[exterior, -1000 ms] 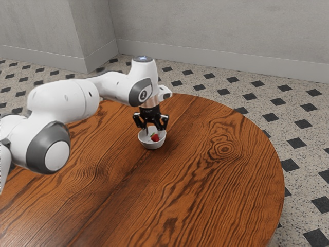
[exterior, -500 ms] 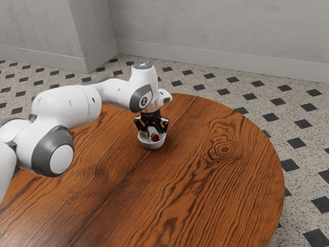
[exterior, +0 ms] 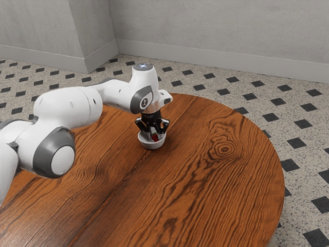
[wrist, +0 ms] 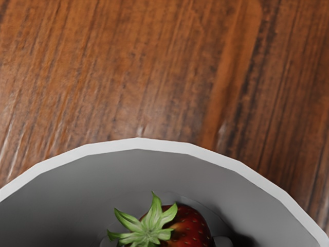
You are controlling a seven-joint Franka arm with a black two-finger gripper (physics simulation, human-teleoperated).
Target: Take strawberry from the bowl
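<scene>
The gripper (exterior: 154, 137) points down into the white bowl (exterior: 152, 145), its two fingers drawn in against the strawberry (exterior: 154, 138) from both sides. Red flesh shows between the fingers, low inside the bowl. In the wrist view, the strawberry (wrist: 189, 229) lies with its green leaves facing the camera, inside the bowl (wrist: 139, 144). Small grey fingertips of the gripper (wrist: 164, 241) flank it there, one at each side. The fingers partly cover the fruit in the exterior view.
The bowl stands on a round wooden table (exterior: 205, 180), whose curved edge runs along the exterior view's right. The bowl's rim rises around the fingers. A grey wall (exterior: 221, 36) stands beyond the patterned floor.
My hand has come down a little into the bowl, and the fingers have moved inward from their wider stance onto the strawberry. The bowl has stayed in place.
</scene>
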